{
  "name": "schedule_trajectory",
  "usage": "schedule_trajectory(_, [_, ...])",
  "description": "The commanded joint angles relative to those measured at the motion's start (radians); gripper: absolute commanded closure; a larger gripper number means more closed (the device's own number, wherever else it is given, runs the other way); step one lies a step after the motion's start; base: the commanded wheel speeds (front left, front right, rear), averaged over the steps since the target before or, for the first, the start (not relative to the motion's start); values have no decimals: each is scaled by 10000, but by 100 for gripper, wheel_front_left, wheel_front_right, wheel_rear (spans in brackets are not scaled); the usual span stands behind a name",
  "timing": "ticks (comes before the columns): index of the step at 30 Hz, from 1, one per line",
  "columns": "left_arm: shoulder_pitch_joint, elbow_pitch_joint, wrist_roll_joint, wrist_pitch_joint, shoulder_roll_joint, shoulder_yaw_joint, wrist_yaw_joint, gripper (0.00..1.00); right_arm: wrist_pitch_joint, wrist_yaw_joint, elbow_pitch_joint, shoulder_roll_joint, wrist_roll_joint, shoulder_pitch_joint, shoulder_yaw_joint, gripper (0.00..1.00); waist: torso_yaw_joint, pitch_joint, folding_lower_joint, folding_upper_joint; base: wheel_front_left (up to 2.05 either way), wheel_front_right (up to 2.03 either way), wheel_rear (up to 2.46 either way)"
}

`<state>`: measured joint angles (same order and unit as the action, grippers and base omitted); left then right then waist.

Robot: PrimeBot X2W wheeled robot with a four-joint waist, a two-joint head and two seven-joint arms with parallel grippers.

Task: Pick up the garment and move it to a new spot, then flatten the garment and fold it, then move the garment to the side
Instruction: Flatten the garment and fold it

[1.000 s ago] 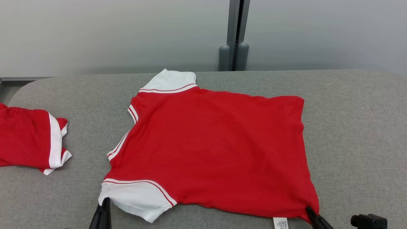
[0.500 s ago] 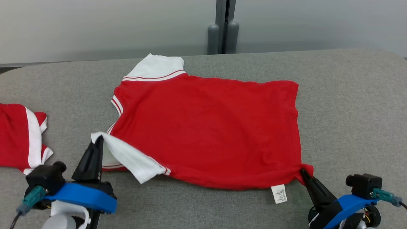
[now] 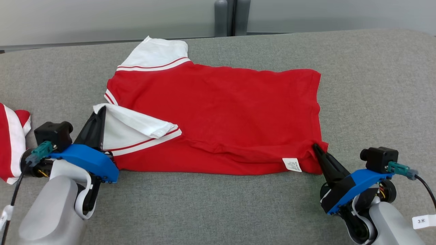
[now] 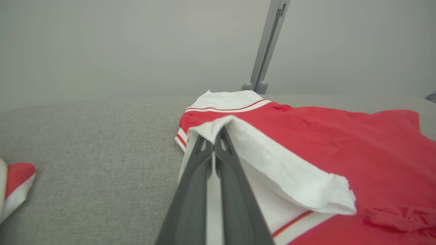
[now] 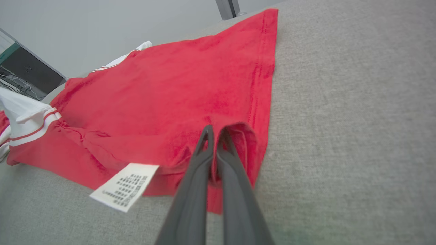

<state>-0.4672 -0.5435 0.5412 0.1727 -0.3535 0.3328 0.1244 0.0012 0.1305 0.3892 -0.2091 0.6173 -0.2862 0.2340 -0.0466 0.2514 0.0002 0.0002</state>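
Sleeve (image 3: 136,126) has folded inward; left tool (image 3: 99,112) clamps it, right tool (image 3: 315,147) clamps garment (image 3: 221,109) hem.

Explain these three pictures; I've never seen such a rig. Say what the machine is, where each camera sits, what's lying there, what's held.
It is a two-armed robot. The wide picture comes from a camera on its head, looking down; the other two from cameras on its wrists, looking along each claw's dark fingers. On the grey padded surface lies a red shirt with white sleeves; another red-and-white garment sits at far left. The left claw is shut on the near white sleeve, raised over the shirt's body. The right claw is shut on the near hem corner, beside a white care label.
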Motion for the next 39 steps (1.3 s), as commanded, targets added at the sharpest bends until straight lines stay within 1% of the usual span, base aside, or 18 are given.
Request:
schedule_trajectory(1, [-294,-374,-7,82,0,176,81,93,-197,5,204,-17,57,-234,68,32,18,11,-2,-2,0,0,0])
schedule_trajectory(2, [-435,-563,-54,199,4,272,76,20,-282,5,327,-23,84,-298,104,0,33,7,-2,-2,0,0,0])
schedule_trajectory(3, [-537,-740,-42,301,29,339,80,0,-350,5,436,-38,114,-334,157,0,48,-16,-2,-2,0,0,0])
schedule_trajectory(6, [-572,-1129,32,610,108,536,61,0,-748,5,662,-193,49,-247,218,0,129,-190,-2,-2,0,0,0])
schedule_trajectory(9, [-221,-1261,123,797,138,571,64,0,-1015,5,755,-381,-24,100,296,0,176,-390,-2,-2,0,0,0])
schedule_trajectory(16, [865,-1305,229,918,169,439,56,0,-1163,5,901,-685,-96,576,196,0,263,-608,-2,-2,0,0,0])
schedule_trajectory(22, [1312,-1614,382,869,284,441,-23,0,-1124,5,1285,-605,-469,567,301,0,379,-558,-2,-2,0,0,0])
schedule_trajectory(25, [1116,-1897,458,797,331,458,-19,0,-1132,5,1550,-555,-655,390,405,0,425,-492,-2,-2,0,0,0])
schedule_trajectory(32, [665,-2908,830,664,726,572,50,0,-1229,5,2311,-257,-914,-91,739,0,391,-366,-2,-2,0,0,0])
schedule_trajectory(33, [594,-3057,878,642,788,620,61,0,-1254,5,2398,-218,-900,-171,794,43,390,-362,-2,-2,0,0,0])
schedule_trajectory(34, [537,-3184,961,639,866,651,69,20,-1316,5,2463,-179,-865,-235,848,65,399,-370,-2,-2,0,0,0])
schedule_trajectory(35, [494,-3275,977,641,898,719,75,62,-1344,5,2516,-139,-809,-279,936,100,407,-385,-2,-2,0,0,0])
schedule_trajectory(36, [452,-3355,1038,669,958,765,74,100,-1399,5,2547,-120,-759,-326,1008,100,414,-403,-2,-2,0,0,0])
schedule_trajectory(39, [415,-3410,1197,773,974,886,84,100,-1586,3,2630,-216,-596,-394,1110,100,474,-561,-2,-2,0,0,0])
